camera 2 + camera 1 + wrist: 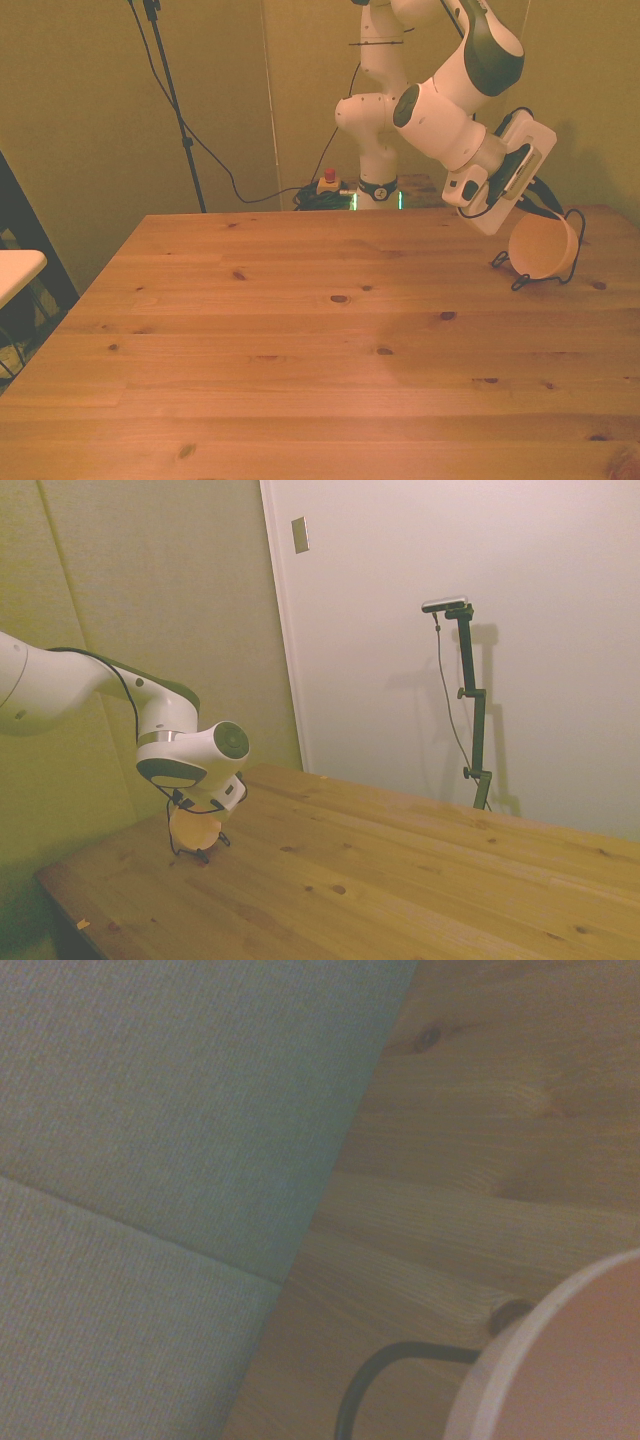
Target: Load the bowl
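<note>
The pale peach-orange bowl [543, 247] stands tilted on its edge in a thin black wire stand [508, 268] near the table's edge at the front view's right. My gripper [530, 208] is right at the bowl's upper rim, angled down onto it. From the side, the bowl [195, 828] sits under the gripper [212, 806], with the stand's feet [203, 856] on the wood. The wrist view holds the bowl's rim [570, 1370] and one loop of the wire stand [365, 1380] close up. The hand body hides how the jaws stand.
The wooden table [300, 340] stretches wide toward the front view's left. Its edge [330, 1210] runs close beside the stand, with a padded wall [150, 600] just beyond it. Cables and a box with a red button [327, 183] lie behind the table.
</note>
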You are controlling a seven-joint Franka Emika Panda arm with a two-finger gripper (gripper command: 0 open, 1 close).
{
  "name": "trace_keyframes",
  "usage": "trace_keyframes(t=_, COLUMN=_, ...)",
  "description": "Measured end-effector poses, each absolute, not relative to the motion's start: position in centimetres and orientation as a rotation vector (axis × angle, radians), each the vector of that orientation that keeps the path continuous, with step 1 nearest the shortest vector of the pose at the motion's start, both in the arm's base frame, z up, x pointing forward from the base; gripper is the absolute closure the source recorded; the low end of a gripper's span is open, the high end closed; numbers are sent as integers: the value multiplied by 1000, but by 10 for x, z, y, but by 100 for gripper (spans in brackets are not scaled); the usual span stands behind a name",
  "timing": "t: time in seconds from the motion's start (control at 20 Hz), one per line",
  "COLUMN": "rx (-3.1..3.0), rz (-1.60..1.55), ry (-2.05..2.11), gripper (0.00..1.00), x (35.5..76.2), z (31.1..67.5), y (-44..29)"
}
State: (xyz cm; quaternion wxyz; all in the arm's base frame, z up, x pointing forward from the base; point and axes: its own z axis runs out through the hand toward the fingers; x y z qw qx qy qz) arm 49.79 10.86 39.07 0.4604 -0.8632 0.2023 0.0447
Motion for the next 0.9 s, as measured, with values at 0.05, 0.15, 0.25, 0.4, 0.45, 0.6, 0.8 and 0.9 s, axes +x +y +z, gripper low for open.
trace_keyframes(t=0.05, rx=-2125, rz=110, ry=497, gripper=0, x=498, z=391, y=109)
trace_keyframes(t=0.15, rx=-2125, rz=111, ry=496, gripper=0, x=498, z=391, y=109)
trace_keyframes(t=0.25, rx=-2125, rz=112, ry=497, gripper=0, x=496, z=391, y=109)
trace_keyframes(t=0.4, rx=-2130, rz=93, ry=497, gripper=0, x=493, z=397, y=102)
trace_keyframes(t=0.45, rx=-2134, rz=81, ry=498, gripper=0, x=491, z=402, y=97)
trace_keyframes(t=0.6, rx=-2165, rz=31, ry=529, gripper=0, x=484, z=429, y=75)
trace_keyframes(t=0.8, rx=-2243, rz=-21, ry=634, gripper=0, x=462, z=472, y=50)
trace_keyframes(t=0.9, rx=-2287, rz=-35, ry=697, gripper=0, x=447, z=487, y=45)
